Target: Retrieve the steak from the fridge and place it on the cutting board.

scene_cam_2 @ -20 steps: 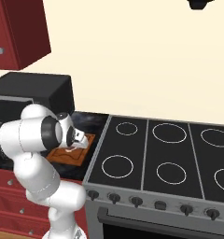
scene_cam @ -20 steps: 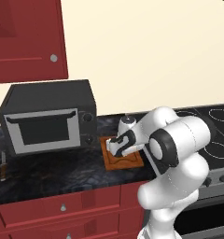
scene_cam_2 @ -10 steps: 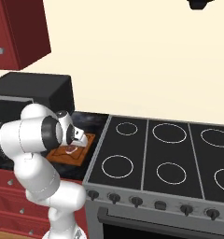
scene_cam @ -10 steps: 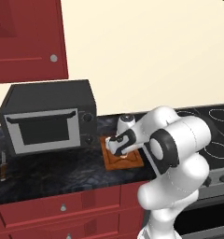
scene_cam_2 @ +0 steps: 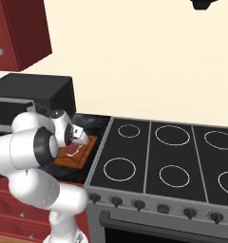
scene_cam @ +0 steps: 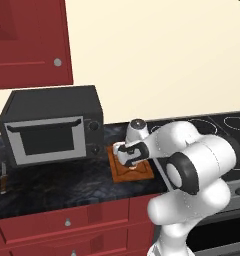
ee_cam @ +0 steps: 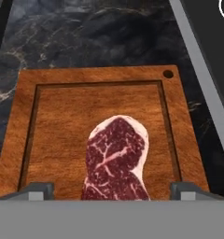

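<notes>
No brand, label or writing can be read on anything here. The room is a kitchen with a cream wall and red cabinets point(scene_cam: 29, 42); one upper cabinet hangs above the cutting board's left, and red drawers run under the bench point(scene_cam: 52, 187), a dark marbled stone top that carries the things. To the right of the cutting board lies one black stove point(scene_cam_2: 168, 159) with six white burner rings in sight in the right base view and a row of knobs along its front edge. To the left of the cutting board stands one black toaster oven point(scene_cam: 52, 127), its glass door facing forward. One cutting board point(ee_cam: 53, 116), brown wood with a groove round its rim and a small hole in one corner, lies flat on the bench between toaster oven and stove. One steak point(ee_cam: 116, 161), dark red with pale marbling, lies on the cutting board inside the groove. The hand point(ee_cam: 111, 191) hangs just above the steak, its two fingertips point(ee_cam: 37, 190) spread wide to either side of the meat and gripping nothing
</notes>
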{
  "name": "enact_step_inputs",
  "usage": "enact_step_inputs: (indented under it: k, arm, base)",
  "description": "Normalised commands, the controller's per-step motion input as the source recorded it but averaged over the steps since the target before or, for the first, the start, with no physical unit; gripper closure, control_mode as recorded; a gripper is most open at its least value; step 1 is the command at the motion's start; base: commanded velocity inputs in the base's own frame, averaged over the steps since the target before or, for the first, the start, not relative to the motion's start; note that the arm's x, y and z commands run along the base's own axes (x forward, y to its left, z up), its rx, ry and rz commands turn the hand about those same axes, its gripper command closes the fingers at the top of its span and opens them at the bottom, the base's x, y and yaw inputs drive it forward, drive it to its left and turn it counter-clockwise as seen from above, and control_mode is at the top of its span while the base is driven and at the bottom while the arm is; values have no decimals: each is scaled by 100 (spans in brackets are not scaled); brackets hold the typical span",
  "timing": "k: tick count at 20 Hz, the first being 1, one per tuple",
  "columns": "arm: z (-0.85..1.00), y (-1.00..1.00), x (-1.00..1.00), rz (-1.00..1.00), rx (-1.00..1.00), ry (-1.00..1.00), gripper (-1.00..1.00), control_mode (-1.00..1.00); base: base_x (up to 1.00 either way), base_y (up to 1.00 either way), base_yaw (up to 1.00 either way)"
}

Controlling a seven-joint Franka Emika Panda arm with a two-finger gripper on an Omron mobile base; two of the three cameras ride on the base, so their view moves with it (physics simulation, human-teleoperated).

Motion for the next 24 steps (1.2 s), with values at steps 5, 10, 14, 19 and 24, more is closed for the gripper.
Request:
enact_step_inputs:
  k: [5, 10, 14, 19, 24]
  arm:
    - [55, -10, -41, 0, 0, -18, -100, -100]
    - [69, -16, -47, 0, 1, -22, -100, -100]
    - [72, -5, -42, 0, 1, -27, -100, -100]
    - [66, 0, -26, 0, 0, -25, -100, -100]
    - [66, 0, -20, 0, 0, -25, -100, -100]
  base:
    - [0, 0, 0]
    - [0, 0, 0]
    - [0, 0, 0]
    - [0, 0, 0]
    - [0, 0, 0]
